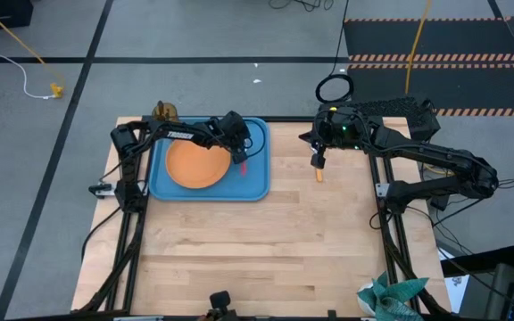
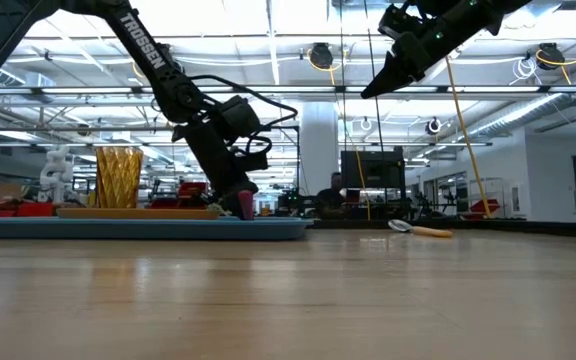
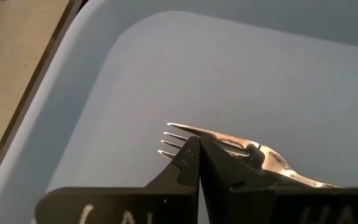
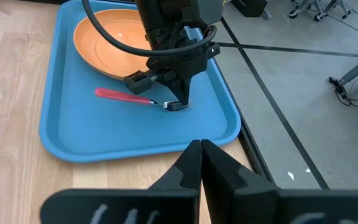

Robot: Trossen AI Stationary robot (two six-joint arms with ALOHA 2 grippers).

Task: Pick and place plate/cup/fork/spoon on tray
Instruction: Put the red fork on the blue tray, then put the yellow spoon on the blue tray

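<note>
High view: the tray (image 1: 163, 185) sits near the bench's far left corner with the plate (image 1: 196, 165) on it. The left claw (image 1: 240, 156) is down over the tray's right part, right beside the plate, where the fork (image 1: 244, 167) lies. The right claw (image 1: 318, 160) hangs over the far middle of the bench, high above the spoon (image 1: 319, 174), which lies on bare wood well clear of the tray.

Low view: the cup (image 2: 118, 178) stands upright at the tray's far left side. The left claw (image 2: 243, 208) reaches down to the tray floor, while the right claw (image 2: 372, 93) is way up in the air, with the spoon (image 2: 420, 229) flat on the bench below.

Left wrist view: the left claw (image 3: 199, 148) looks pinched nearly shut, tips right at the fork's (image 3: 229, 144) tines; can't tell if it really grips it.

Right wrist view: the right claw (image 4: 201, 146) is closed up, holding nothing. Past it, the fork (image 4: 143, 99) lies flat on the tray (image 4: 64, 144) next to the plate (image 4: 114, 40).
</note>
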